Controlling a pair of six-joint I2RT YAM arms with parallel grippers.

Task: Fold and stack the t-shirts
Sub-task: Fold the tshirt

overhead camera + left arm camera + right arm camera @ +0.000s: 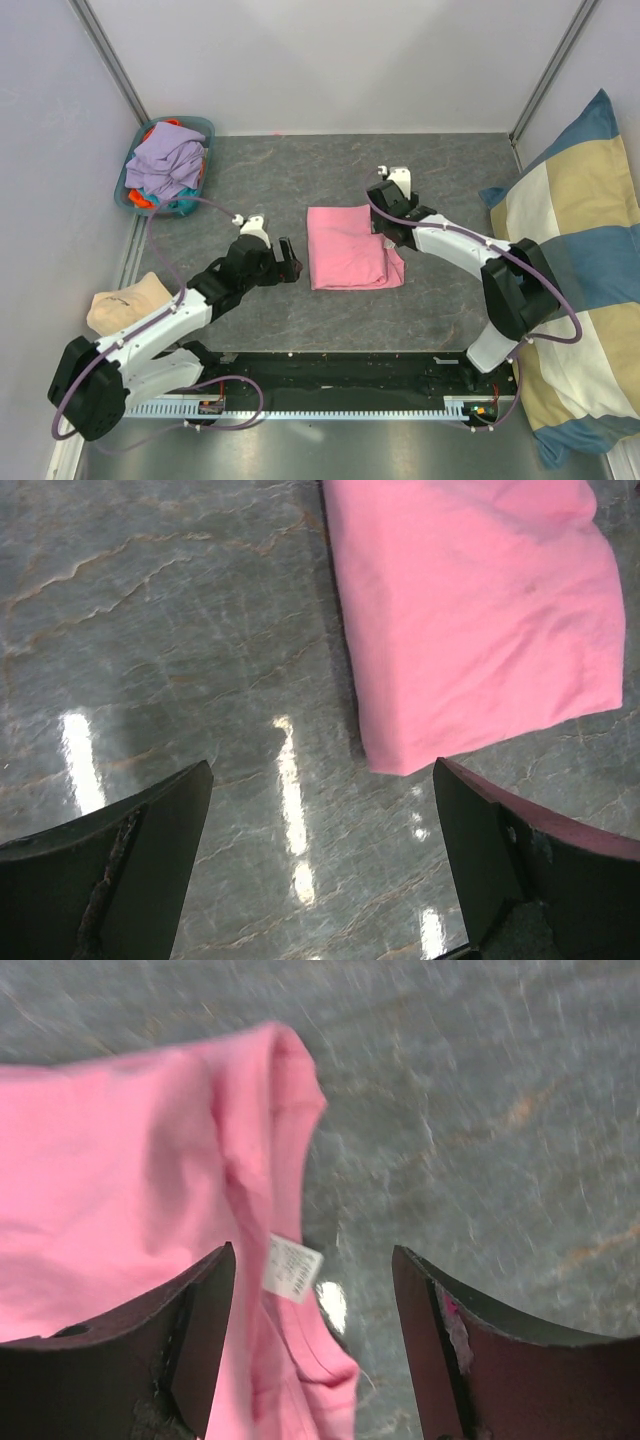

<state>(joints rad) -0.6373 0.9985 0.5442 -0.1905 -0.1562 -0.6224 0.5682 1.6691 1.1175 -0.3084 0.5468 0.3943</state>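
Observation:
A bright pink t-shirt [345, 260] lies folded into a rectangle in the middle of the table. My right gripper [388, 240] hovers over its right edge, open. In the right wrist view the pink fabric [120, 1180] and its white neck label [293, 1267] lie under the gap between the spread fingers [195, 1340], which grip nothing. My left gripper [292, 262] stands open just left of the shirt. The left wrist view shows the shirt's near corner [470, 610] ahead of its wide-apart fingers [150, 860]. Lavender, teal and orange t-shirts [165, 158] are heaped in a basket.
The teal basket [205, 130] sits at the table's back left corner. A beige folded cloth [120, 300] lies off the left edge by the left arm. A large blue-and-cream checked cushion [580, 270] fills the right side. Grey walls enclose the table.

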